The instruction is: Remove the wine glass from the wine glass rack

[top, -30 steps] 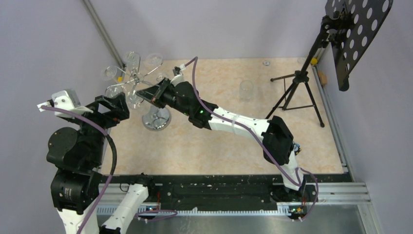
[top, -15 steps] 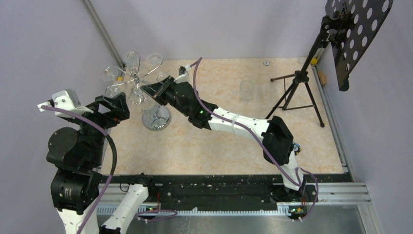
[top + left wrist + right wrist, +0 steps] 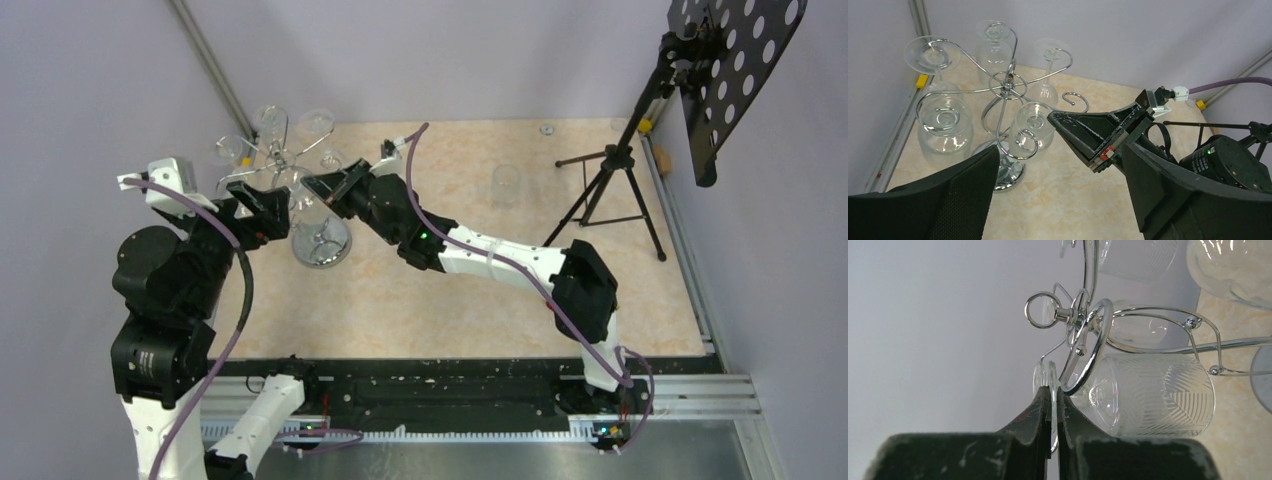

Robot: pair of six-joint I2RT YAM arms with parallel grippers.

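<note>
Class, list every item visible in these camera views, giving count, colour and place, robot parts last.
Shiny chrome wire wine glass rack: one, silver, far left of table.
Clear stemmed wine glasses: five, transparent, hanging upside down on the rack.
Clear glass: one, transparent, standing alone towards the table's far middle.
Black tripod music stand: one, black, far right.
Beige marbled table: one, beige, under everything.
Right gripper: one, black, shut on one wine glass's foot.
Left gripper: one, black, open, beside the rack.
</note>
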